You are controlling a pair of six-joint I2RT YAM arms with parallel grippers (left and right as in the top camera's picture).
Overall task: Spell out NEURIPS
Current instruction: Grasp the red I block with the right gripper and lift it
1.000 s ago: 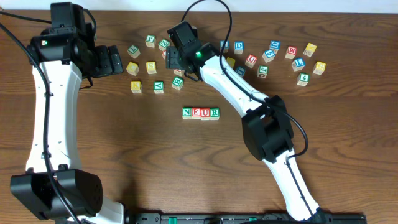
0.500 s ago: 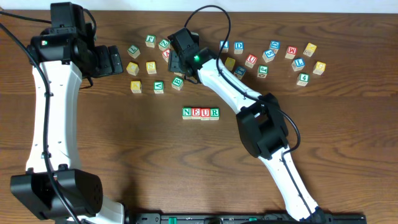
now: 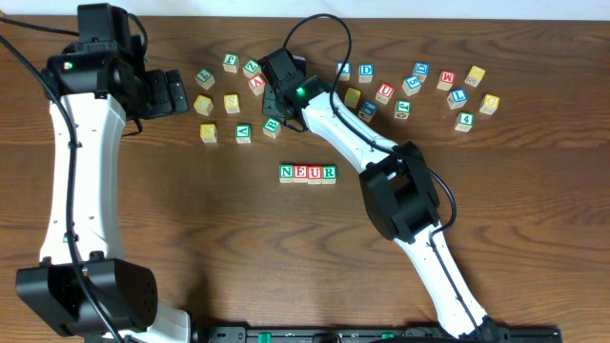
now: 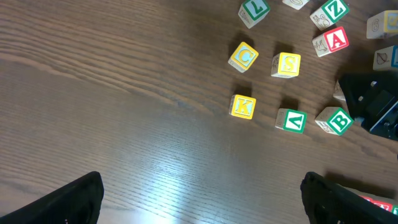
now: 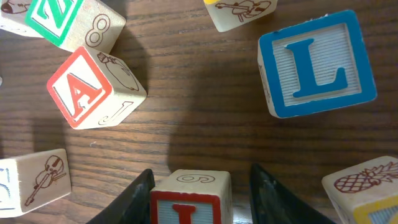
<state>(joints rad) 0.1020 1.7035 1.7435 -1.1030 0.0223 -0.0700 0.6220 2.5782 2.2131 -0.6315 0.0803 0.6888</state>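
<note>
Right pincer [image 5: 199,194] has lowered within the upper-middle cluster over the last second, its elbow swinging left; the red A cube [image 3: 255,84] is now uncovered. Its fingers are spread, straddling a red-framed cube [image 5: 189,200] that sits on the tabletop [image 3: 191,210]. A red stroke shows on it, so probably the I. No squeeze yet. NEUR row [image 3: 307,172] mid-frame unchanged, four letters placed. Left pincer [image 3: 179,92] idle upper left, spread, empty. Yellow S cube [image 4: 286,64] waits near it.

Dark brown wood-grain table [image 3: 191,210] fills every view, grain running left to right. Soft pale glare on it in the left wrist view. Thin pale strip [image 3: 534,6] along the overhead's top edge.
</note>
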